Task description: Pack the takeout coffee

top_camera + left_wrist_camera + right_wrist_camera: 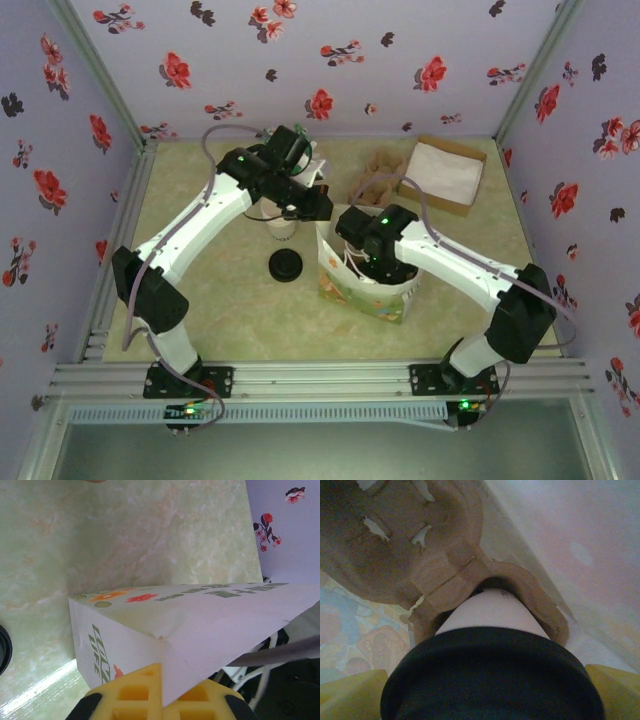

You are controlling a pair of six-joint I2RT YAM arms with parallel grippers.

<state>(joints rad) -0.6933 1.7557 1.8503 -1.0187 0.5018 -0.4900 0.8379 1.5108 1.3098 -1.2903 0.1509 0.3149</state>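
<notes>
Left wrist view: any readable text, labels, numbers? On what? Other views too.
"LIFE": green letters, turned sideways, on the side panel of the paper bag; the green line beside it is too skewed to read.
Green lettering on the bag's wide panel: upside down and at a steep angle, unreadable.
Top external view: the bag's print is too small to read.
The takeout coffee and pulp carrier: no legible text.

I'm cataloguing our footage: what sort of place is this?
Probably a robot test cell dressed as a room: two arms bolted to an aluminium rail, flowered wallpaper panels on three sides, a marbled green tabletop.
</notes>
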